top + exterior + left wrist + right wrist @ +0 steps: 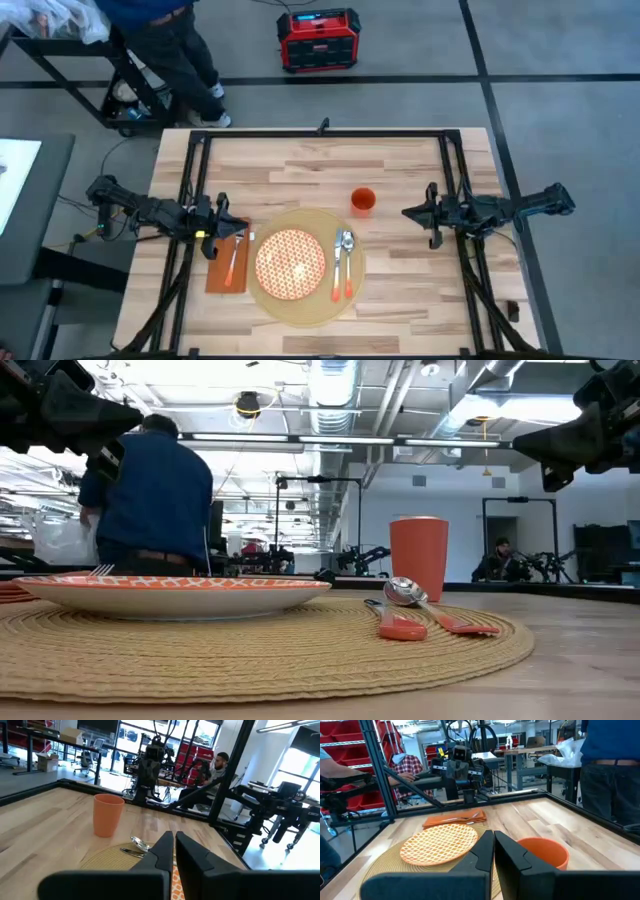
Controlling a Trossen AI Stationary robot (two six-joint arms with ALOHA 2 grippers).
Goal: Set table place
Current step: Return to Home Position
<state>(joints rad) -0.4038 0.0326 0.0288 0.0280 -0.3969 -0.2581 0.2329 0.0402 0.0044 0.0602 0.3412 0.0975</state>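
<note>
Low view: a coiled, woven tan placemat [300, 650] lies round and flat on the pale butcher-block table [590, 660], under a patterned orange plate [170, 592]. The left gripper [238, 229] hangs just beside its left edge and the right gripper [408, 212] apart to its right, both pinched closed and empty. Beyond are a smooth orange cup [418, 557], a person [160, 500] and workshop benches.

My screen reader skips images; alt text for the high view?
A placemat holds a patterned plate, with knife and spoon on its right, fork on napkin left, cup behind. The left gripper and right gripper hover shut.
</note>
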